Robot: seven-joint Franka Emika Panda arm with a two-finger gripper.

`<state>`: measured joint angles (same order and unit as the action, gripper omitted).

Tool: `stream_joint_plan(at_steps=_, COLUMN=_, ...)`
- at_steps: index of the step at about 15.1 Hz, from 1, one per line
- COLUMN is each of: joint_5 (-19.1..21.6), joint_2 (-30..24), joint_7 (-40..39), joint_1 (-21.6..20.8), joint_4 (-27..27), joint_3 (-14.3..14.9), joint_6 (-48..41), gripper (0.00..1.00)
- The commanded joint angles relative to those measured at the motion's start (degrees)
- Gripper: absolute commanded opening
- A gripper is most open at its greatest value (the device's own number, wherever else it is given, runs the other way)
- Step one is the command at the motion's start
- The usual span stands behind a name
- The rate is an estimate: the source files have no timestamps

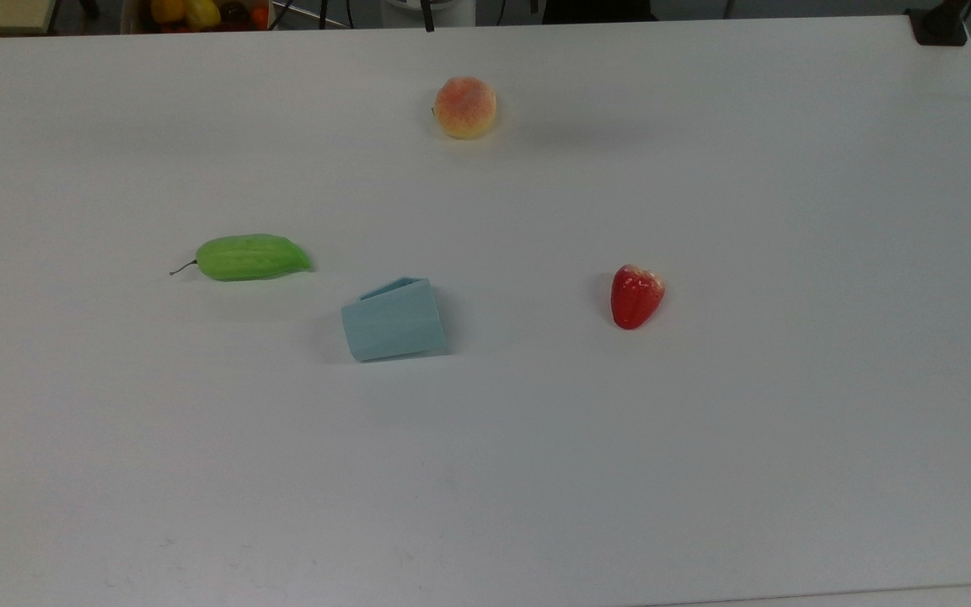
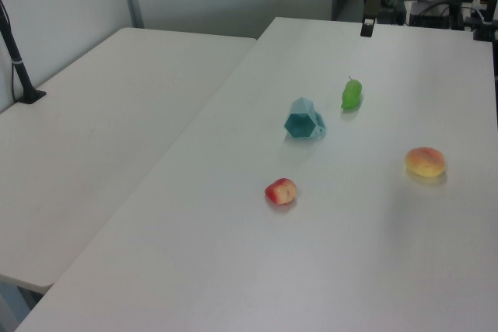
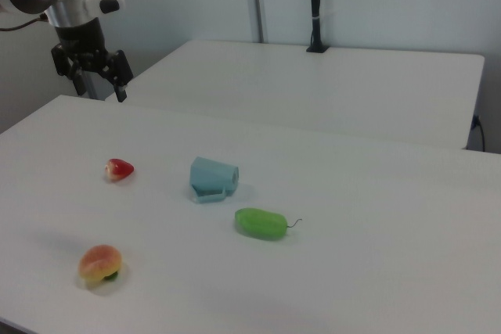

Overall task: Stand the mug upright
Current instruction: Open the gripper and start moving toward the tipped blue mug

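We see the pincer [image 3: 99, 84] hanging above the far edge of the desk [image 3: 376, 256] at the right view's upper left, its two fingers spread apart and pinching nothing. The mug [image 3: 211, 177] lies on its side on the desk, well apart from the pincer, lower and toward the right view's right of it. In the left view the mug [image 2: 303, 120] turns its hexagonal mouth toward the camera; in the top view the mug [image 1: 393, 320] lies with its handle on the upper side. A red strawberry-like fruit [image 3: 119, 168] lies almost straight below the pincer in the right view, nearer to it than the mug. A green fruit [image 3: 262, 223] lies beyond the mug, farther from the pincer. A peach [image 3: 99, 263] sits well apart from the pincer, near the right view's bottom left.
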<state>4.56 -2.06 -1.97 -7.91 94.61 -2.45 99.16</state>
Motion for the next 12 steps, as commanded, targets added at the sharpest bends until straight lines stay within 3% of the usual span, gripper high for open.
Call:
stream_joint_plan(at_steps=1, joint_5=-1.48, joint_2=-0.14, joint_7=-1.28, joint_1=-0.27, joint_4=1.27, joint_3=0.34, joint_6=2.52, gripper=1.00)
stream_joint_plan(at_steps=5, joint_5=-1.84, joint_2=0.48, joint_7=-1.37, joint_1=-0.27, joint_4=0.84, joint_3=0.69, joint_6=3.23, gripper=1.00)
stream_joint_plan(at_steps=8, joint_5=-2.10, joint_2=2.14, joint_7=-0.58, joint_1=-0.27, joint_4=0.58, joint_3=0.78, joint_6=9.63, gripper=1.00)
stream_joint_plan(at_steps=12, joint_5=-11.92, joint_2=6.01, joint_7=6.43, joint_1=-3.60, joint_4=-0.57, joint_3=0.78, joint_6=11.14, gripper=1.00)
